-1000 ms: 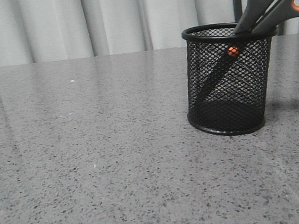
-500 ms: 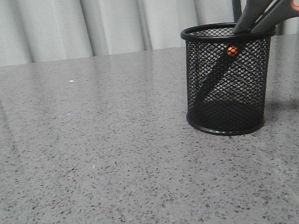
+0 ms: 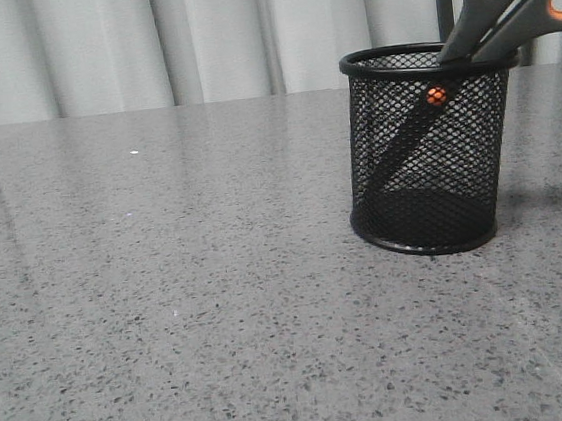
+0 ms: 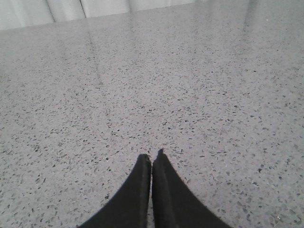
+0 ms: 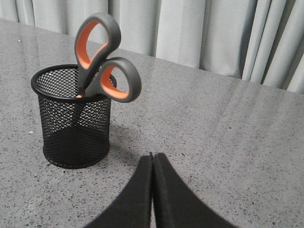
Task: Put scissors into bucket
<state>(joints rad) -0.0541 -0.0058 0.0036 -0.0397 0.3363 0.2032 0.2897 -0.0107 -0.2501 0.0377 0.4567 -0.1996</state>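
Black mesh bucket (image 3: 431, 154), grey-and-orange scissors (image 5: 102, 61), speckled grey table (image 3: 171, 312), pale curtain (image 3: 193, 39).

A grey speckled stone table (image 3: 171, 312) fills the foreground. Pale grey pleated curtains (image 3: 193, 39) hang behind its far edge, faintly reflected in the surface.

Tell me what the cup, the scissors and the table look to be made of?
The cup looks like black-painted metal: see-through wire mesh between a solid rim and base. The scissors have matte dark grey handles lined in orange, probably plastic or rubber; the blades, seen only through the mesh, are dark, likely metal. The table is speckled grey with a soft sheen, like polished stone or a stone-look laminate.
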